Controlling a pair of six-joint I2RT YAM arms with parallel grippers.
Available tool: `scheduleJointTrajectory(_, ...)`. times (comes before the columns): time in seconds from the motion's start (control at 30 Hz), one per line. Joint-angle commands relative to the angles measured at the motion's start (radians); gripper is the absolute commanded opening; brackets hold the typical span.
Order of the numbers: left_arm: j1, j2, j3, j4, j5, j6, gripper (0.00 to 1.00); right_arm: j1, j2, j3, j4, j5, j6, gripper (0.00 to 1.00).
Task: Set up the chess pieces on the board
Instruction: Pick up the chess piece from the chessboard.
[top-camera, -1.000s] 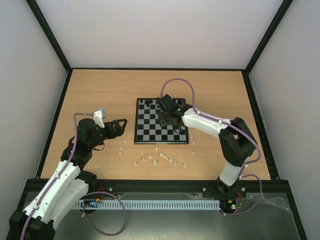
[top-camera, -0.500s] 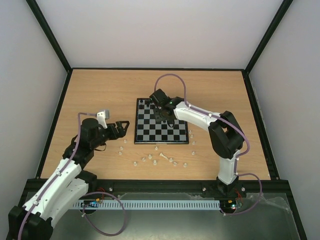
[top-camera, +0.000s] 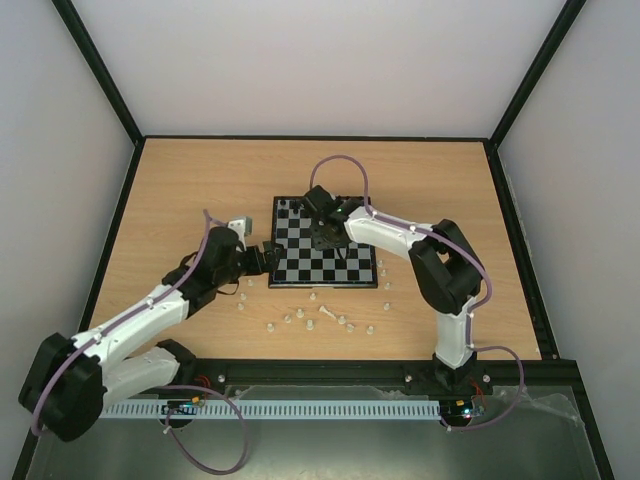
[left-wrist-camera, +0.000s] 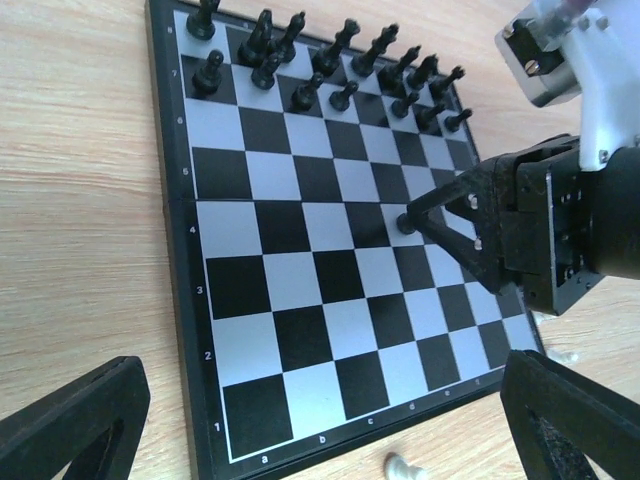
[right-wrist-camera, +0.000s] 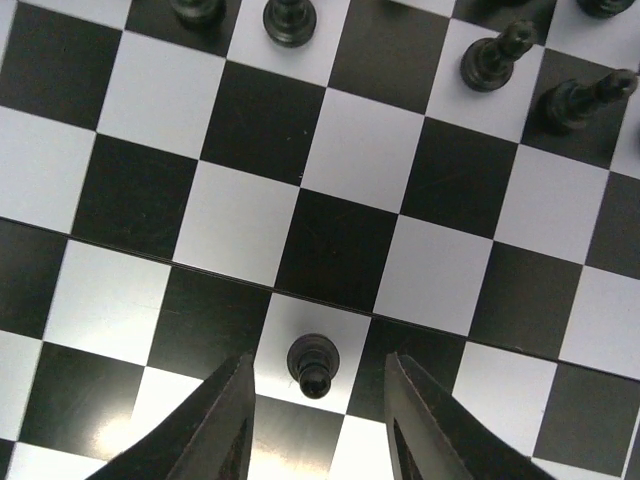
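Observation:
The board (top-camera: 300, 268) lies mid-table, with black pieces (left-wrist-camera: 340, 60) on its far rows. Several whitish chess pieces (top-camera: 326, 313) lie scattered on the wood in front of it; one (left-wrist-camera: 400, 466) sits just off the board's near edge. My right gripper (right-wrist-camera: 318, 420) hangs over the board (right-wrist-camera: 240, 220), open, its fingers (right-wrist-camera: 225, 420) standing either side of a lone black pawn (right-wrist-camera: 312, 365) with a gap on both sides. That pawn (left-wrist-camera: 405, 222) also shows at the right gripper's tips in the left wrist view. My left gripper (left-wrist-camera: 320, 440) is wide open at the board's (left-wrist-camera: 300, 300) left side, holding nothing.
Black pieces (right-wrist-camera: 495, 55) stand a few squares beyond the pawn. The right arm (top-camera: 400, 235) reaches across the board's right half. More whitish pieces (top-camera: 382, 272) lie by the board's right edge. A black frame (top-camera: 320, 138) borders the table.
My left arm has swung right and forward to the board's left edge. My right gripper has shifted slightly left over the board and its jaws have narrowed around the black pawn.

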Motion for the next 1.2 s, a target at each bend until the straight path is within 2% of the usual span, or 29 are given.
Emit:
scheduleJointTrajectory(0.0, -0.028, 0.054, 0.039, 0.041, -0.066, 0.022, 0.99, -0.004, 0.039, -0.010, -0.032, 0.004, -0.005, 0.35)
scheduleJointTrajectory(0.33, -0.054, 0.061, 0.041, 0.034, -0.096, 0.037, 0.99, -0.021, 0.060, -0.010, -0.024, -0.021, -0.003, 0.24)
scheduleJointTrajectory(0.87, -0.054, 0.061, 0.051, 0.022, -0.107, 0.054, 0.99, -0.028, 0.075, 0.017, -0.005, -0.049, -0.006, 0.20)
scheduleJointTrajectory(1.03, -0.054, 0.056, 0.050, 0.017, -0.110, 0.056, 0.99, -0.030, 0.076, 0.026, -0.006, -0.046, -0.006, 0.15)
scheduleJointTrajectory(1.17, -0.054, 0.052, 0.052, 0.017, -0.110, 0.058, 0.99, -0.029, 0.080, 0.036, -0.012, -0.041, -0.007, 0.07)
